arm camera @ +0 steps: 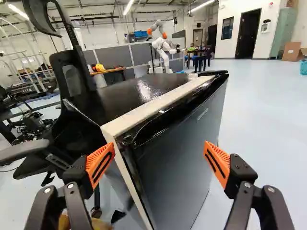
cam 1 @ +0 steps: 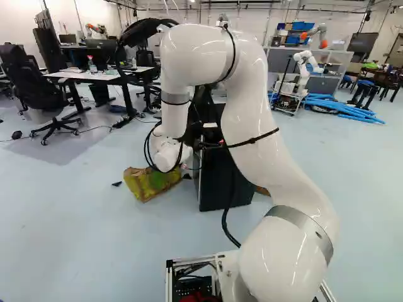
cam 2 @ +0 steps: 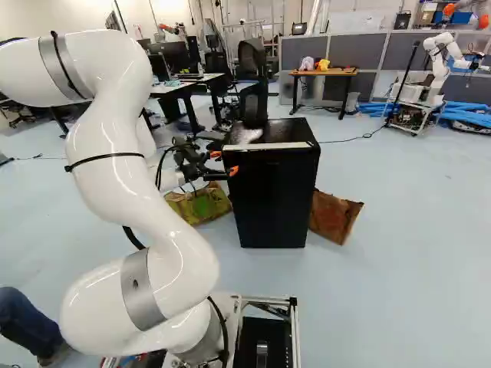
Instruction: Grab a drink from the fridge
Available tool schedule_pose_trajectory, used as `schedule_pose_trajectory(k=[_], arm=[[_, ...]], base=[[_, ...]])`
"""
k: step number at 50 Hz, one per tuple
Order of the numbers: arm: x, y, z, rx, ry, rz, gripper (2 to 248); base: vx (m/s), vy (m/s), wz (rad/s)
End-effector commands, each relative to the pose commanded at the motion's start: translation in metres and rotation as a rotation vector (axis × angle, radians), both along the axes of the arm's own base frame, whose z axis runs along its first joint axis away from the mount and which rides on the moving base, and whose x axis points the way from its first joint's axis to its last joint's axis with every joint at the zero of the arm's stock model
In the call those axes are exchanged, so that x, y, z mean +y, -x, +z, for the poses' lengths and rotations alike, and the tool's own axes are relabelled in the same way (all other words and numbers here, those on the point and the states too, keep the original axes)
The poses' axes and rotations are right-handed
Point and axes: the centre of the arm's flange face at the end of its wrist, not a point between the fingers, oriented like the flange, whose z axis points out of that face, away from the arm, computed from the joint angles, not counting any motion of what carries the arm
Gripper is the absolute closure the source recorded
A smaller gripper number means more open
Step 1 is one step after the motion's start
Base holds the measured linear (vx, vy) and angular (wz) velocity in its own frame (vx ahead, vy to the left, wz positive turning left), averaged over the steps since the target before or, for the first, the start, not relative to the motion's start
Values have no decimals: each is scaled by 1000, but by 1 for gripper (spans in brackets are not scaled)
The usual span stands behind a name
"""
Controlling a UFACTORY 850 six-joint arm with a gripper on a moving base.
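Gripper (cam 2: 225, 162) stands wide open at the near, upper left part of the black fridge (cam 2: 272, 199), and has hold of nothing. Its two orange pads (arm camera: 100, 164) are well apart. In the wrist view, the upper corner of the fridge lies ahead, in the space between the fingers; whether either finger touches it cannot be determined. A pale strip (arm camera: 153, 106) runs along the fridge's top edge, next to the dark door (arm camera: 180, 148). The fridge is upright on the floor (cam 2: 406, 253), its glossy top exposed to the wrist view. Its contents, any drink among them, are hidden.

White arm (cam 1: 255, 119) rises from its lowest joint, arches over and descends to the gripper. In the left base view it covers part of the fridge.

Crumpled yellow-green bundle (cam 1: 151, 182) lies on the floor left of the fridge. Brown bundle (cam 2: 334, 216) lies on the floor to its right. Black office chair (cam 2: 253, 77) stands just beyond the fridge.

Farther left is a white desk (cam 1: 94, 77) bearing a bottle (cam 1: 92, 65). Table (cam 2: 326, 72) with a wooden top stands at the far side, before grey partitions (cam 2: 357, 52). Far right, another robot (cam 2: 436, 65) stands near blue tubes (cam 2: 469, 115).
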Motion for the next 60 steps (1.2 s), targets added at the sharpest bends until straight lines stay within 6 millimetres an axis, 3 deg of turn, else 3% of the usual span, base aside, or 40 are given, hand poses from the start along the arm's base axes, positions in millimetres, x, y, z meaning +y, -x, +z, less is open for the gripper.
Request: schedule_pose_trajectory(k=[35, 60], arm=[[-13, -2, 0, 3, 2, -25, 3], [-14, 35, 2, 43, 24, -5, 3]], base=[[0, 0, 0], [0, 0, 0]])
